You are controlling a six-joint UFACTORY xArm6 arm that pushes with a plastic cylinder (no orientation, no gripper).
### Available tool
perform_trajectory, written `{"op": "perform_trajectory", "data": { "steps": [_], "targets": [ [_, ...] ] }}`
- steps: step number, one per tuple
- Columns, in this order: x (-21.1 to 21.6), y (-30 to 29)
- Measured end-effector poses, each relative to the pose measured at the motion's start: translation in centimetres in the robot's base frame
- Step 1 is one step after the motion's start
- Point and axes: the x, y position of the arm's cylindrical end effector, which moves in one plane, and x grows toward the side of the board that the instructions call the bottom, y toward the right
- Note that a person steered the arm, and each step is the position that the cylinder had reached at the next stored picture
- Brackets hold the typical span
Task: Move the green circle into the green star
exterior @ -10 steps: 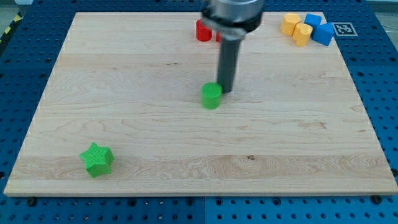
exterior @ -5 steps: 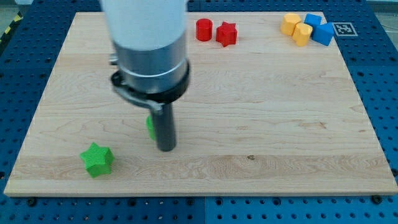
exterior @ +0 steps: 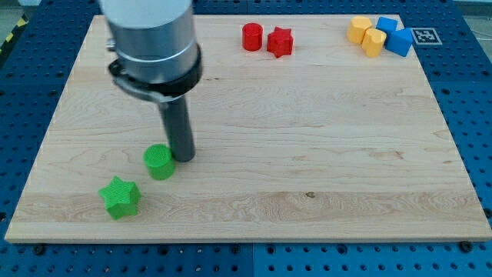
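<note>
The green circle (exterior: 160, 161) lies on the wooden board at the lower left. The green star (exterior: 120, 197) lies just below and to the left of it, a small gap between them. My tip (exterior: 183, 158) stands right against the circle's right side, on the side away from the star. The arm's grey body hides part of the board's upper left.
A red circle (exterior: 252, 37) and a red star (exterior: 280, 41) lie at the top middle. Two yellow blocks (exterior: 366, 35) and two blue blocks (exterior: 393, 35) cluster at the top right corner. The board's (exterior: 307, 154) left edge is near the star.
My tip has moved down and to the left across the board, pushing the green circle from the middle to just above and right of the green star.
</note>
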Motion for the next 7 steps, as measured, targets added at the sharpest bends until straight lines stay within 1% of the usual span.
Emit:
{"op": "perform_trajectory", "data": {
  "steps": [1, 2, 3, 5, 6, 7],
  "targets": [
    [-0.8, -0.6],
    [-0.9, -3.6],
    [-0.3, -4.2],
    [0.9, -4.0],
    [-0.3, -4.2],
    [-1.3, -1.9]
  ]
}}
